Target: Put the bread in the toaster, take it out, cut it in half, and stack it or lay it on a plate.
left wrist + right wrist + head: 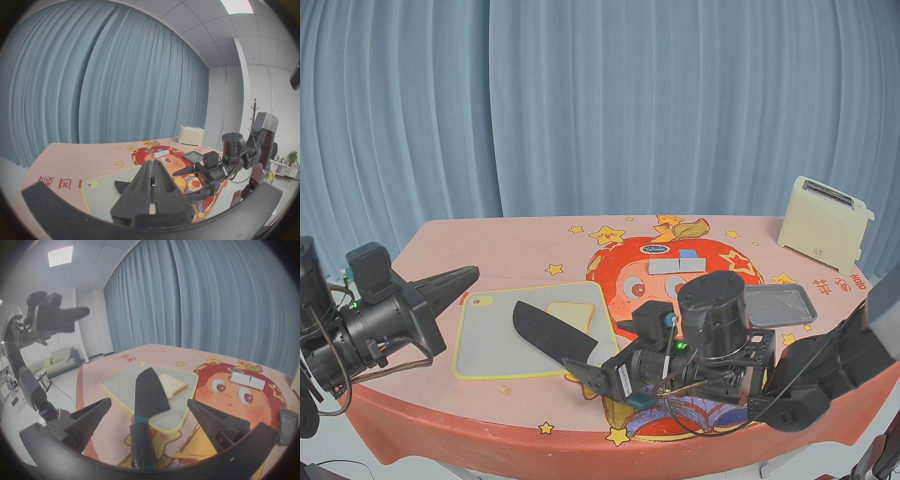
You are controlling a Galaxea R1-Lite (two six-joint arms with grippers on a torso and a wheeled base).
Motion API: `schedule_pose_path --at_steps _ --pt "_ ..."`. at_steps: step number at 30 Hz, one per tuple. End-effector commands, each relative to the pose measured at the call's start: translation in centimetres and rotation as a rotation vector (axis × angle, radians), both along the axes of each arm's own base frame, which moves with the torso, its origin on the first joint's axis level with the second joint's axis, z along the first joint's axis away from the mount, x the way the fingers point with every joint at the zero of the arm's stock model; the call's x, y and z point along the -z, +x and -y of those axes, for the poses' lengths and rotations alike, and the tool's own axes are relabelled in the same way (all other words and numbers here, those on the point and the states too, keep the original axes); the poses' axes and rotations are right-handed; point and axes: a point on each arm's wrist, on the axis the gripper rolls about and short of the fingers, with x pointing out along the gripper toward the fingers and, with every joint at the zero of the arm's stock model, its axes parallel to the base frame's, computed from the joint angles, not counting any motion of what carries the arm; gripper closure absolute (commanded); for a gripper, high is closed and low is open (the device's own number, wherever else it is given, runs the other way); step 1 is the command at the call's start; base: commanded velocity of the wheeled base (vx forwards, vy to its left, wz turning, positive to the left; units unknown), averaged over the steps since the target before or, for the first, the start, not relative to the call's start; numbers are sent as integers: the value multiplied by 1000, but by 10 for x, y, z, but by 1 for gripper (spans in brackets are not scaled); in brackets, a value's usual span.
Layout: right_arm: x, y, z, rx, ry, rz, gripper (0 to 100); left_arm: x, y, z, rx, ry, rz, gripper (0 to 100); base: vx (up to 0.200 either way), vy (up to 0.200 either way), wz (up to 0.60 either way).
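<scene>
Black knife (550, 334) lies w/ its blade over the near right corner of the grey, yellow-rimmed cutting board (487, 340), handle running off the board toward the R gripper (594, 344). Its fingers stand wide apart, one each side of the handle. The right wrist view shows a clear gap btw each finger and the handle, so they clamp nothing. Bread (570, 314), one pale slice, lies flat on the board's far right part, just beside the blade's cutting edge; touching or not, can't tell. L gripper (469, 274) hangs over the table's left edge, near the board's far left corner, fingers pressed together w/ nothing btw them. Cream toaster (824, 224) stands at the far right of the pink tablecloth (519, 244), well apart from the board. Grey plate (778, 306) sits btw toaster and board. Two small grey blocks (677, 265) lie side by side on the printed apple face, beyond the bread
</scene>
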Motion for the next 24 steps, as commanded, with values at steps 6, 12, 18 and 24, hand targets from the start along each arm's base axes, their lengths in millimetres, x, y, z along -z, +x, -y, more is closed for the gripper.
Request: schedule_pose_path --at_steps 6,12,18,24 --pt "59 -5 -10 -22 -154 -85 0 8 -21 -14 -44 -8 -8 100 0 0 0" --pt "61 -5 -10 -9 -166 -80 100 6 -22 -14 -39 -11 -1 100 0 0 0" --pt "61 -6 -8 8 -174 -77 100 7 -21 -14 -39 -10 -4 100 0 0 0" --pt "59 -8 -6 28 -181 -64 100 7 -21 -14 -37 -9 -7 100 0 0 0"
